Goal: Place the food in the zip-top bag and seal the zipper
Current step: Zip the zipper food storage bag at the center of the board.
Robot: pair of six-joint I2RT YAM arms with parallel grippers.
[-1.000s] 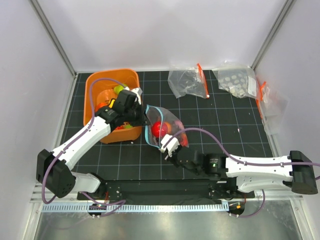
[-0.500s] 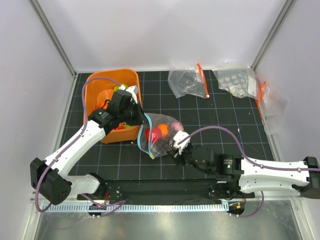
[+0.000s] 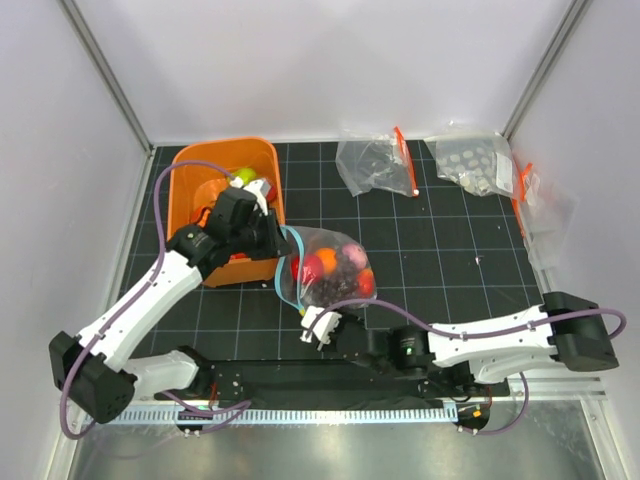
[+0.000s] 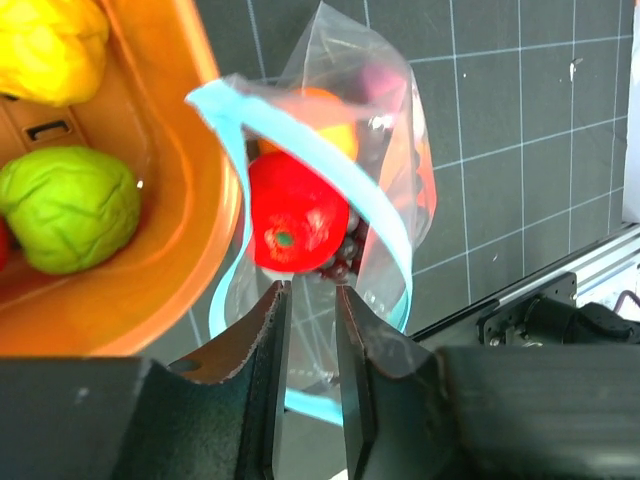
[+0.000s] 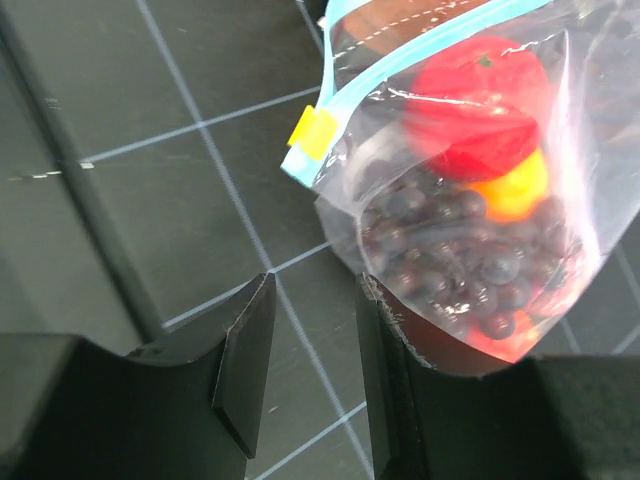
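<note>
A black gridded counter (image 3: 450, 250) fills the view from above, with white walls around it. Two white arms reach in from the near edge.

An orange basket (image 3: 190, 170) stands at the back left. It holds a green toy fruit (image 4: 70, 205) and a yellow one (image 4: 45, 45).

The zip-top bag (image 3: 325, 265) lies on the counter just right of the basket, near the middle, with its mouth turned toward the basket. Two other clear bags with orange-red strips (image 3: 375, 165) (image 3: 475, 165) lie well apart from it at the back right.

Inside the zip-top bag sit a red fruit (image 4: 295, 225), an orange piece (image 5: 515, 190) and a bunch of dark purple grapes (image 5: 450, 255).

The left pincer (image 4: 310, 292) hovers at the bag's mouth, beside the basket's wall. Its fingers are slightly parted and pinch nothing. The right pincer (image 5: 315, 290) is low at the bag's near corner, fingers apart, with bare counter showing between them.

The zipper (image 4: 225, 110), a light-blue strip, gapes in an open loop. A small yellow tab (image 5: 313, 131) sits at its end.
</note>
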